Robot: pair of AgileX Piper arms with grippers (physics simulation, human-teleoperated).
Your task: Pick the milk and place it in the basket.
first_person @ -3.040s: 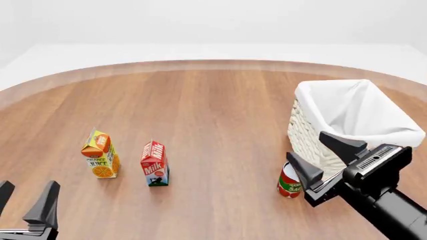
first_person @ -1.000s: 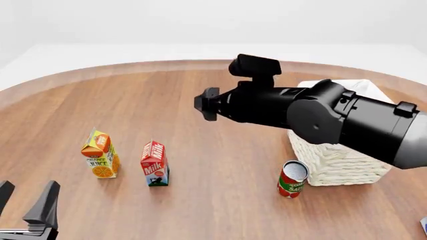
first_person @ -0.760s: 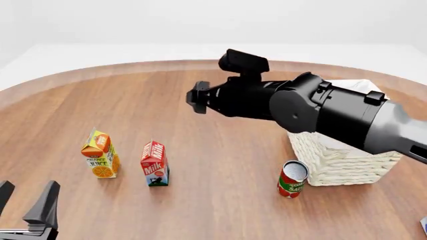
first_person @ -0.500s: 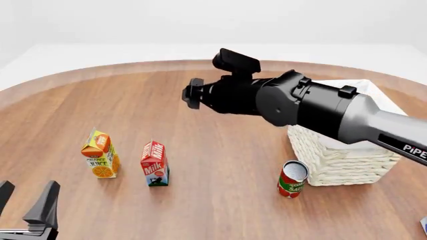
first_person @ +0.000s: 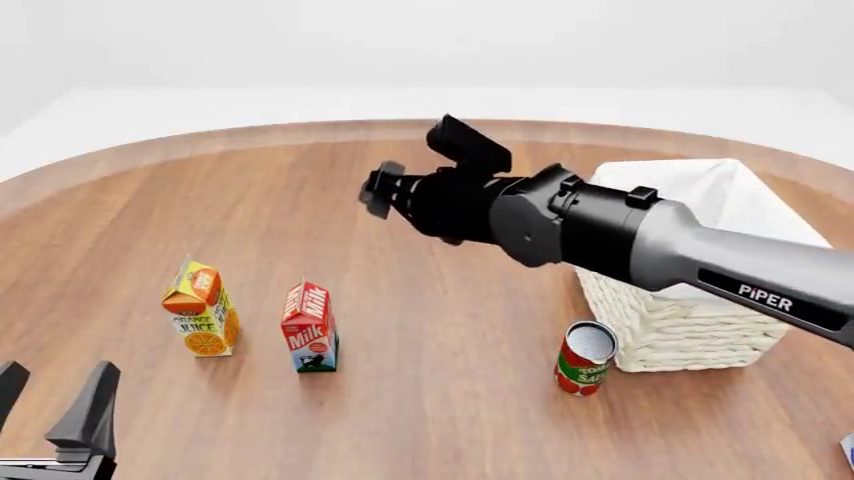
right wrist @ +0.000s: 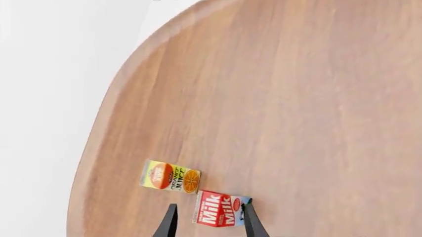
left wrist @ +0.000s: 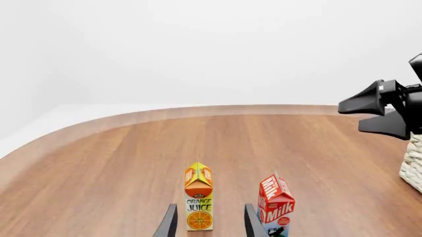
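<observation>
The milk (first_person: 310, 328) stands upright on the wooden table, left of centre, with the orange juice carton (first_person: 200, 310) to its left. The white wicker basket (first_person: 654, 320) sits at the right. My right gripper (first_person: 380, 190) hovers open and empty above the table's middle, well beyond and above the milk. Its wrist view looks down on the milk (right wrist: 221, 216) between the open right gripper (right wrist: 209, 224) fingers, far below them. My left gripper (first_person: 51, 400) is open at the near left corner. In its wrist view the left gripper (left wrist: 209, 224) frames the juice carton (left wrist: 198, 203), with the milk (left wrist: 275, 206) beside.
A red can (first_person: 585, 358) stands just in front of the basket's near left corner. My right arm (first_person: 627, 235) spans from the right edge over the basket's left side. The table edge curves round at the back and left.
My right arm has swung from beside the basket up and left over the table's middle, creeping further left in the last second. The left arm and all objects stayed put.
</observation>
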